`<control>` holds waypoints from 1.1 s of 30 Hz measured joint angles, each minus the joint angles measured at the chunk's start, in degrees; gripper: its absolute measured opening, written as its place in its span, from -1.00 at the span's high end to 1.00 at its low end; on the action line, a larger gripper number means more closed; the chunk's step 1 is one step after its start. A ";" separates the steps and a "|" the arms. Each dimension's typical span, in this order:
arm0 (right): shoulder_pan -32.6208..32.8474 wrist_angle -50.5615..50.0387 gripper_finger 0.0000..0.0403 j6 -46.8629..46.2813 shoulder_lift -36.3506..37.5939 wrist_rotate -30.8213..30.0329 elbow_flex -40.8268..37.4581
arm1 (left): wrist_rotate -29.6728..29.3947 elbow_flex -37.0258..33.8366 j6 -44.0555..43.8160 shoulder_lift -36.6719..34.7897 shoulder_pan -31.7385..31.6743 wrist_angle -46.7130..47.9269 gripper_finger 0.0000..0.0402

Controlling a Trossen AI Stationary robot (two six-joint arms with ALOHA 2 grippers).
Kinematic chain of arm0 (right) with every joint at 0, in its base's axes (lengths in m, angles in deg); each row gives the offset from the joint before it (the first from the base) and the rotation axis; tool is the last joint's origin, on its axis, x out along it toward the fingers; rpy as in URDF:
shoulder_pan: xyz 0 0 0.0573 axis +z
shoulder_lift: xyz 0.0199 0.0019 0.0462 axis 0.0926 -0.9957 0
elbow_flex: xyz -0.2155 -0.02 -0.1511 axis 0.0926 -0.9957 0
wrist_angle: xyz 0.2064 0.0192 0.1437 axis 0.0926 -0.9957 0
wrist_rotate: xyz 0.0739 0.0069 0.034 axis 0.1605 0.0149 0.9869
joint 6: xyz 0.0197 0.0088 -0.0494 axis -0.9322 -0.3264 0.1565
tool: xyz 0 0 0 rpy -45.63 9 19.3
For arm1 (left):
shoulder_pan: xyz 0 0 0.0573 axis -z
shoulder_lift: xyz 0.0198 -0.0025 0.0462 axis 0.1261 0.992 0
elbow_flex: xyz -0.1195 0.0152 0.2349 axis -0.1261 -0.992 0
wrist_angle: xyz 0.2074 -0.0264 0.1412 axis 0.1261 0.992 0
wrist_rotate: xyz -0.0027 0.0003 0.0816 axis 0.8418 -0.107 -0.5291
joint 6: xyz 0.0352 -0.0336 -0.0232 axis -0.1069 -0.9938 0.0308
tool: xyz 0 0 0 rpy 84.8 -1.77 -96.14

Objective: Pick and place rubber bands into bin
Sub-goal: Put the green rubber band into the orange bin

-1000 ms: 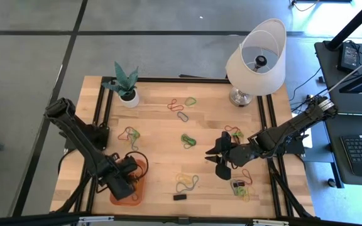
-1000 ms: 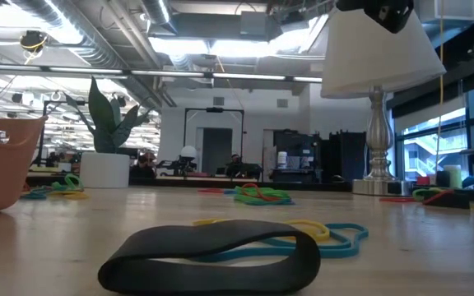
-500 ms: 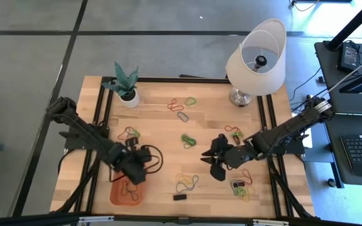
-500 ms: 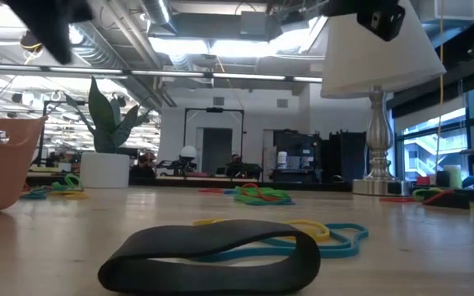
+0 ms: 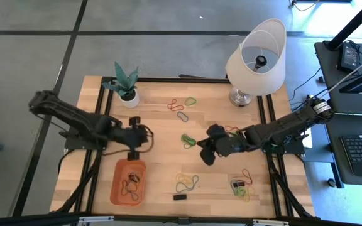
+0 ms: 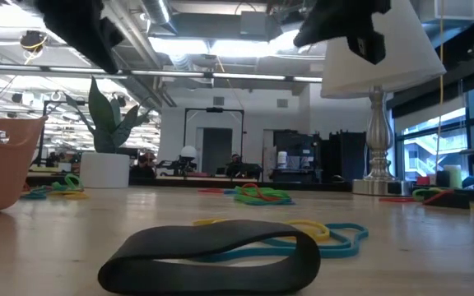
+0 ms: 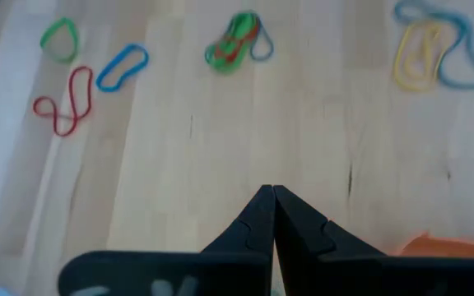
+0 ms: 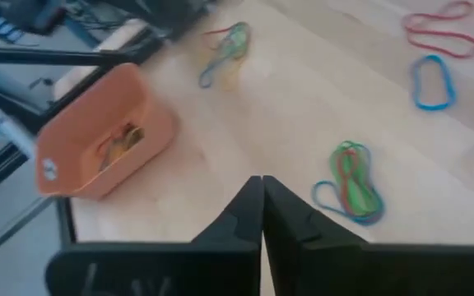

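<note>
Worktop (image 5: pixel 162 122): one wooden surface. It carries one lamp (image 5: pixel 255 59), one potted plant (image 5: pixel 126 85) and one orange bin (image 5: pixel 128 182).

Arms: two. The left gripper (image 5: pixel 144 137) hangs above the worktop just beyond the bin; jaws fully closed, tips meeting, nothing between them. The right gripper (image 5: pixel 204 150) hangs near mid-worktop, just beside a green band cluster (image 5: pixel 188 140); jaws fully closed, nothing held.

Bin: near the front edge on the left arm's side. It holds a few rubber bands (image 5: pixel 129 182); exact count cannot be told.

Loose band groups on the worktop, high view: six. These are the green cluster, the red-green-blue group (image 5: pixel 182 105), the group by the left gripper (image 5: pixel 131 132), the yellow-blue group (image 5: pixel 185 182), and two at the right (image 5: pixel 242 187) (image 5: pixel 235 133).

One wide black rubber band lies near the front edge.
</note>
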 joint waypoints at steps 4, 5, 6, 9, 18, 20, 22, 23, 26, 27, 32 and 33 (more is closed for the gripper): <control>-3.43 -9.26 0.98 -3.86 -0.13 2.35 2.23 | 2.96 -7.18 1.30 -9.56 -3.03 -6.77 0.99; -4.36 -12.47 0.98 -5.22 -0.35 2.78 3.28 | 3.33 -8.49 1.34 -11.51 -3.62 -8.02 0.99; -5.24 -16.57 0.98 -6.70 -0.47 3.45 4.34 | 3.57 -9.62 1.36 -13.40 -4.07 -9.17 0.99; -7.65 -28.22 0.99 -11.54 -0.79 4.14 7.20 | 3.63 -12.26 1.37 -18.04 -5.09 -12.42 0.99; -13.44 -28.41 0.98 -13.04 -2.80 8.76 8.87 | 4.70 -15.54 7.31 -25.27 -5.56 -13.47 0.99; -13.83 -26.23 0.98 -11.28 -4.66 9.68 9.41 | 4.74 -15.93 7.35 -26.33 -5.58 -13.88 0.99; -14.14 -25.86 0.99 -9.84 -7.32 9.95 11.43 | 4.62 -15.96 7.35 -27.23 -5.56 -13.24 0.99; -14.25 -25.92 0.99 -8.74 -8.75 10.00 12.81 | 4.58 -15.96 7.35 -27.56 -5.56 -13.02 0.99; -15.26 -27.95 0.99 -4.66 -13.74 11.41 18.36 | 3.87 -15.96 7.86 -28.21 -5.58 -12.99 0.99; -15.81 -28.87 0.99 -3.36 -15.43 12.16 20.32 | 3.69 -15.96 7.92 -28.35 -5.58 -13.03 0.99; -18.06 -33.28 0.98 2.02 -23.02 14.80 28.66 | 3.27 -16.00 7.42 -28.27 -5.58 -13.02 0.99; -18.42 -33.70 0.96 3.12 -24.21 15.89 29.45 | 3.27 -16.00 7.11 -28.20 -5.58 -13.05 0.99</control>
